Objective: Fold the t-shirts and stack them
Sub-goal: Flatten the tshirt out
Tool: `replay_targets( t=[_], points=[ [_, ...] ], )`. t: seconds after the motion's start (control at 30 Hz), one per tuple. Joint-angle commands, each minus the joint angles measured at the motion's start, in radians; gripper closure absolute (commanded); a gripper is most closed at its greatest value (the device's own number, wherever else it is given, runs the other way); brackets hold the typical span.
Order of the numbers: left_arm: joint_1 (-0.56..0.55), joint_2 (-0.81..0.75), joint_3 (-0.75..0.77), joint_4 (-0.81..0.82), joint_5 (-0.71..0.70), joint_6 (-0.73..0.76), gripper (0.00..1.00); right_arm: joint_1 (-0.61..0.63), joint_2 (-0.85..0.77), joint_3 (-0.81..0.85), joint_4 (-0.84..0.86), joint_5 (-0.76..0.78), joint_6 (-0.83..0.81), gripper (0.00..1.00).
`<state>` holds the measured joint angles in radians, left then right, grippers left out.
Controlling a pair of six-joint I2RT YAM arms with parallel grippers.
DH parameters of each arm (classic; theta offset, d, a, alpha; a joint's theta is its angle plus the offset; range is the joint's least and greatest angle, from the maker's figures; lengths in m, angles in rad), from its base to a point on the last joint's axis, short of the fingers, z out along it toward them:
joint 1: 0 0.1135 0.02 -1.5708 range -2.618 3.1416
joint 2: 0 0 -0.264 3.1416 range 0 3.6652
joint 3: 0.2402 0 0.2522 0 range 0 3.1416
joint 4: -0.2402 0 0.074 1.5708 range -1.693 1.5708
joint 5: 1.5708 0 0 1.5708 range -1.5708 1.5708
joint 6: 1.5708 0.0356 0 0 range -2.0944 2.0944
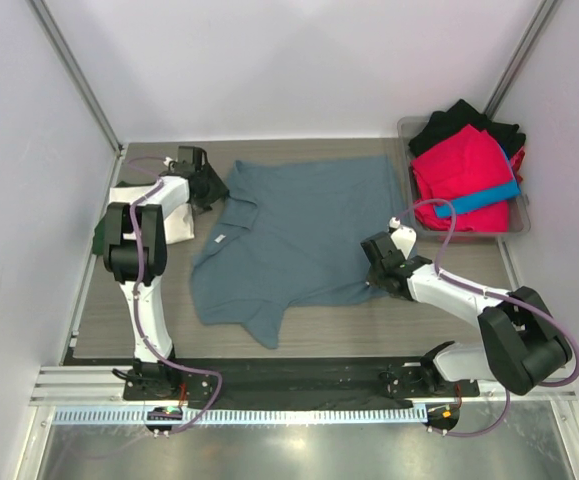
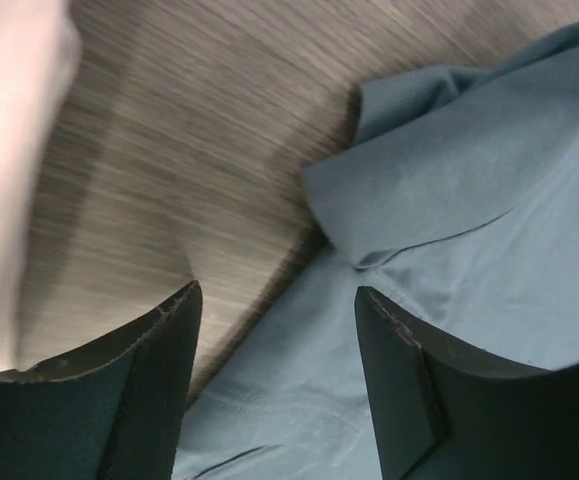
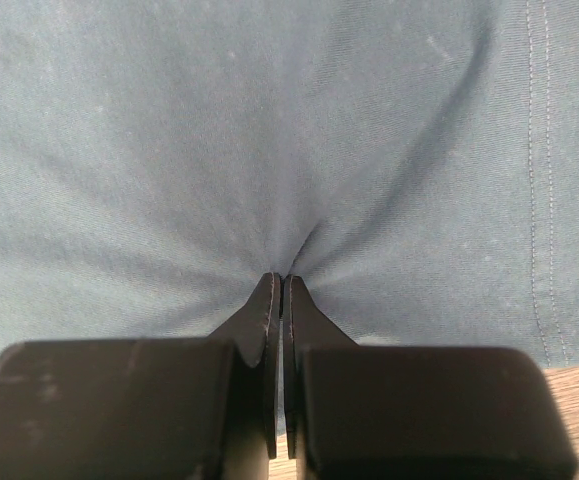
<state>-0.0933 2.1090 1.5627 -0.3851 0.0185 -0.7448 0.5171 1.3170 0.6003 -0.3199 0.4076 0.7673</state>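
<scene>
Right jaws: the right gripper (image 3: 284,285) is pressing its fingers together on a small pinch of the slate blue-grey t-shirt (image 3: 269,130), and creases are fanning out from the tips.
Left jaws: the left gripper (image 2: 277,295) is holding its fingers apart with nothing between them, hanging over the line where cloth is meeting bare table (image 2: 219,120).
Right hold: the pinch is sitting at the shirt's edge, near the corner by the stitched hem (image 3: 544,200).
Left target: a folded-over sleeve (image 2: 419,180) is lying just beyond the open fingers.
Shirt position: it is lying spread out across the middle of the table, collar end toward the left arm and hem end toward the right arm.
Handling: judging by the puckering, the cloth is behaving as light, limp and non-slippery. It is likely to sag and drag from a single hold, so it is asking for two holds moving together.
Best hold: corners and seams, such as the hem corner and the shoulder by the sleeve, are looking firmest.
Stack side: a cream-white shirt (image 1: 176,225) is lying folded beside the left arm, with a dark green shirt (image 1: 100,235) showing at its outer edge.
Waiting: red (image 1: 459,170), black (image 1: 464,120) and bright blue (image 1: 479,198) shirts are lying heaped in the bin (image 1: 521,228) at far right.
</scene>
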Motion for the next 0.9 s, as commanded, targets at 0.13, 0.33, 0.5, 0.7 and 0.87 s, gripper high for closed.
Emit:
replay_targets(
  t=[0.13,0.33,0.5,0.7,0.87],
  points=[
    [0.000,-0.001,-0.041,0.291,0.139,-0.123,0.40,0.003,-0.021,0.018,0.002,-0.013,0.012,0.98],
    [0.000,0.051,0.007,0.325,0.107,-0.134,0.58,0.003,-0.039,0.018,0.001,-0.020,0.006,0.98],
    [-0.002,0.114,0.057,0.308,0.107,-0.143,0.64,0.003,-0.047,0.023,-0.001,-0.027,0.006,0.98],
    [0.000,0.091,0.048,0.298,0.063,-0.119,1.00,0.003,-0.071,0.023,-0.013,-0.027,0.003,0.98],
    [0.010,0.088,0.204,0.143,0.015,-0.058,1.00,0.003,-0.087,0.009,-0.040,-0.020,0.006,0.99]
  ],
)
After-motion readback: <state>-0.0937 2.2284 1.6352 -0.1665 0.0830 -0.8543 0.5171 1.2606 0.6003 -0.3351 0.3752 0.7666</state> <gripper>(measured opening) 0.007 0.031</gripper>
